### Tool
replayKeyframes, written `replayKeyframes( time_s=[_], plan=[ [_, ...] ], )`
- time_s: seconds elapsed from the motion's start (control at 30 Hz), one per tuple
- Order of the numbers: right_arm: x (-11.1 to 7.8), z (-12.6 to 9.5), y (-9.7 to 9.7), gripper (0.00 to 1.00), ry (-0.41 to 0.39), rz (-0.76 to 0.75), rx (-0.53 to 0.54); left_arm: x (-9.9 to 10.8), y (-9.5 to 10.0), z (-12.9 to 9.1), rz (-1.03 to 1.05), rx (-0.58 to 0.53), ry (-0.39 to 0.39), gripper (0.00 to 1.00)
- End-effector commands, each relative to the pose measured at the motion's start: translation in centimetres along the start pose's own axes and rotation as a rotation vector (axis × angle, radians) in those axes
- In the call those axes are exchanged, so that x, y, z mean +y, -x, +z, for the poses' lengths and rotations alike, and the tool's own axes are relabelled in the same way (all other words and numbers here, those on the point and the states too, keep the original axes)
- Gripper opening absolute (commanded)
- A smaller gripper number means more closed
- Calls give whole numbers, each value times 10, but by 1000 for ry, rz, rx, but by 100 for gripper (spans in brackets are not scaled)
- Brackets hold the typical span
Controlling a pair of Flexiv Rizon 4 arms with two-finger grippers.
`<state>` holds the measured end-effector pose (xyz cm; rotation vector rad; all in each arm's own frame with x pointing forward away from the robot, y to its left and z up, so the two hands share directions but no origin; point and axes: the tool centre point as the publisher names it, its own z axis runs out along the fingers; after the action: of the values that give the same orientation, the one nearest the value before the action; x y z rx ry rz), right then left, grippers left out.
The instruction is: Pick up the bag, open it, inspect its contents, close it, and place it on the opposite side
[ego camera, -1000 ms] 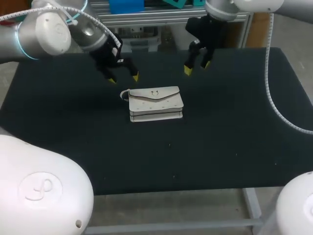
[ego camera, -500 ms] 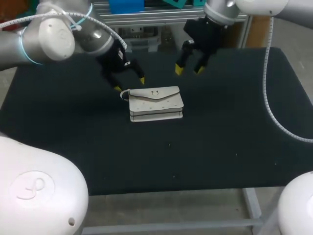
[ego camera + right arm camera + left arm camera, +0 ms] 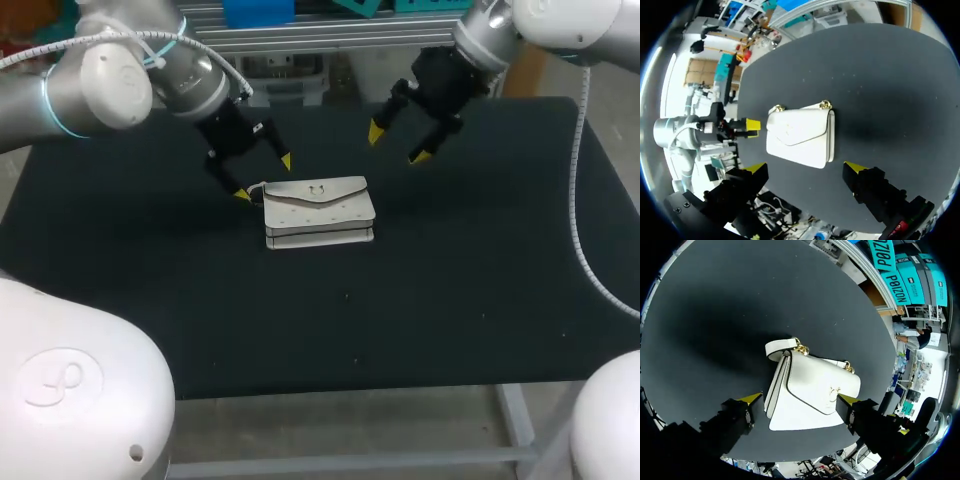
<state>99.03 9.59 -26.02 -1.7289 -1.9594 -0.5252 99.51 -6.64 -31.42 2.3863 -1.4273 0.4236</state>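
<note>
A small white bag [image 3: 318,211] with a flap, a gold clasp and a short strap lies flat at the table's middle, flap closed. My left gripper [image 3: 264,177] hovers open just off the bag's left far corner, over the strap end. In the left wrist view the bag [image 3: 812,396] lies ahead of and between the open gripper [image 3: 801,401]. My right gripper [image 3: 398,144] hangs open above the table, behind and to the right of the bag. From the right wrist the bag [image 3: 800,136] shows ahead of its own gripper [image 3: 806,167], with the left arm's yellow tip beside it.
The black table [image 3: 450,280] stretches wide in front of and to both sides of the bag. A white cable [image 3: 575,200] hangs from my right arm over the table's right part.
My left gripper has come down and right, close to the bag's strap corner. My right gripper swung toward the bag, then drew back to the right and turned.
</note>
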Motion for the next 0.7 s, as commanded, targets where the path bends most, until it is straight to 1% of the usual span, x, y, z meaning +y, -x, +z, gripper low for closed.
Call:
replayKeyframes(
  time_s=[0.03,0.23,0.27,0.33,0.37,0.43,0.5,0.7],
  plan=[
    [-8,1,2,100,26,-1,3,-5,0,4,-119,-21,13,100],
    [-8,1,2,100,26,-1,3,-5,0,4,-119,-21,13,100],
    [-8,9,-2,100,2,9,19,-5,1,8,-110,3,43,100],
    [-10,22,-5,100,-33,56,84,-9,4,12,-143,39,66,100],
    [-11,27,-5,100,-51,93,91,-9,6,13,-148,73,84,100],
    [-12,35,-2,100,-75,157,156,-10,9,14,-156,100,104,100],
    [-11,40,1,100,-92,216,173,-11,12,15,-165,128,121,100],
    [-5,51,6,100,-123,298,216,-18,18,21,-144,188,156,100]
  ],
)
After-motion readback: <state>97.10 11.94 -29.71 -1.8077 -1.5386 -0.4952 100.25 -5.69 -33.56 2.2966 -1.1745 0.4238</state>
